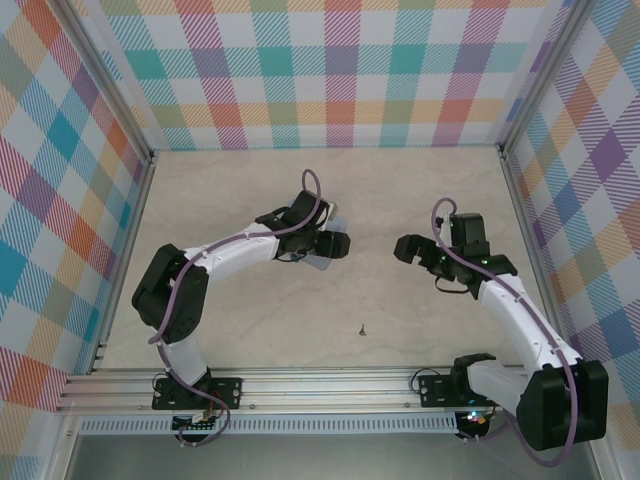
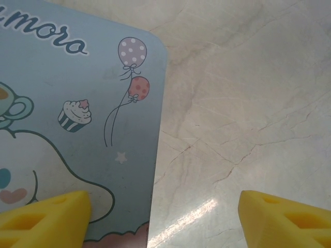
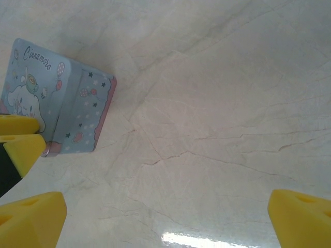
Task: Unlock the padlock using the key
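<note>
My left pincer (image 2: 164, 219) has yellow fingers (image 2: 283, 219); the tin (image 2: 77, 77) is pale blue with cartoon prints, the desk (image 2: 248, 103) cream, marble-veined.

White arm links (image 1: 232, 243), blk joints (image 1: 170, 296), purple cables (image 1: 312, 190); yellow wedge fingertips (image 2: 46, 219) w/ holes.

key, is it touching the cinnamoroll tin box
Apart. The top external view shows the key lying by itself, with a plain stretch of tabletop between it and the tin box.
</note>
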{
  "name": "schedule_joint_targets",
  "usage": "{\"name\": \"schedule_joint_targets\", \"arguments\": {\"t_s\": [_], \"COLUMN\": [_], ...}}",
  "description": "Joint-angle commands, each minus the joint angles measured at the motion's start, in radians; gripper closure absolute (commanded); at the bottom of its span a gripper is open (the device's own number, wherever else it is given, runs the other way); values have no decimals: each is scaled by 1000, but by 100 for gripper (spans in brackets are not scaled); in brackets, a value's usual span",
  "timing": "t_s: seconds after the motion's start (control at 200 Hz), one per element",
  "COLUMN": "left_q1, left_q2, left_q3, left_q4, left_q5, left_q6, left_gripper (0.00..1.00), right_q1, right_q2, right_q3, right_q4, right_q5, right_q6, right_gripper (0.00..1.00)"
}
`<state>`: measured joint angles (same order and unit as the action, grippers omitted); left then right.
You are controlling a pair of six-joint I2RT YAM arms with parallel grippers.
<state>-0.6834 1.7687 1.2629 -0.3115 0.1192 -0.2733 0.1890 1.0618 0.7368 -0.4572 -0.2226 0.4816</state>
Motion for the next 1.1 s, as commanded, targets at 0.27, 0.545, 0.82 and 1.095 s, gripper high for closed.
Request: {"name": "schedule_joint_targets", "arguments": {"t_s": [0.27, 0.545, 0.82, 1.095], "left_q1": [24, 88, 131, 156], "left_q2": [-300, -536, -657, -718], "left_q3": [-69, -327, -474, -529], "left_q4": [150, 289, 339, 342], "left_q5": [-241, -291, -313, -315], "left_q6": [101, 54, 44, 34], "left_gripper": [0, 0, 0, 0], "right_q1": [309, 553, 649, 681], "right_q2": [66, 182, 370, 493], "right_q3": [-17, -53, 32, 106], "right_q4": [-179, -172, -179, -195], "right_q5": [36, 79, 106, 119], "right_q6": [203, 379, 408, 393], "right_gripper": [10, 27, 39, 47]}}
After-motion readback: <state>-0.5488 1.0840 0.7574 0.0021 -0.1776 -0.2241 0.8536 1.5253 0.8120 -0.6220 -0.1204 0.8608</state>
